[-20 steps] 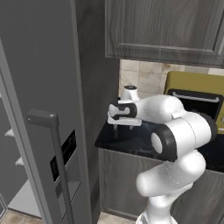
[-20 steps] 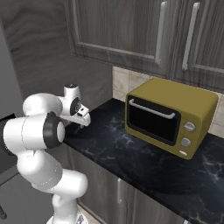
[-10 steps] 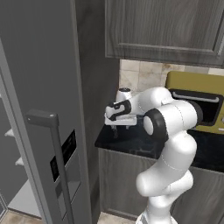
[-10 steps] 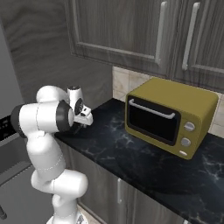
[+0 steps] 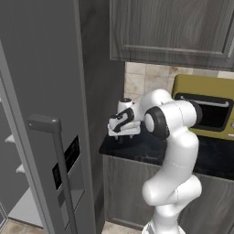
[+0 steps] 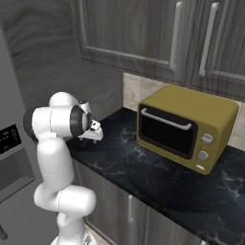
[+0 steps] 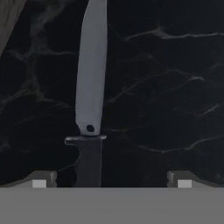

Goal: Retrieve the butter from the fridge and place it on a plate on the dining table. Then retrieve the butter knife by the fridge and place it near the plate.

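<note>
The gripper point(image 7: 111, 179) is hanging with jaws spread wide, gripping nothing, its tips straddling the handle of the butter knife point(image 7: 91, 96) lying flat on the black counter point(image 6: 143, 162). The knife is waiting to be picked up and carried to the plate; beyond, a yellow toaster oven is sitting.

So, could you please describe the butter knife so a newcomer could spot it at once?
Find the black marble counter between the grey fridge and the yellow toaster oven. At its fridge end, under the open hand, lies the butter knife: pale grey blade, dark handle.
</note>
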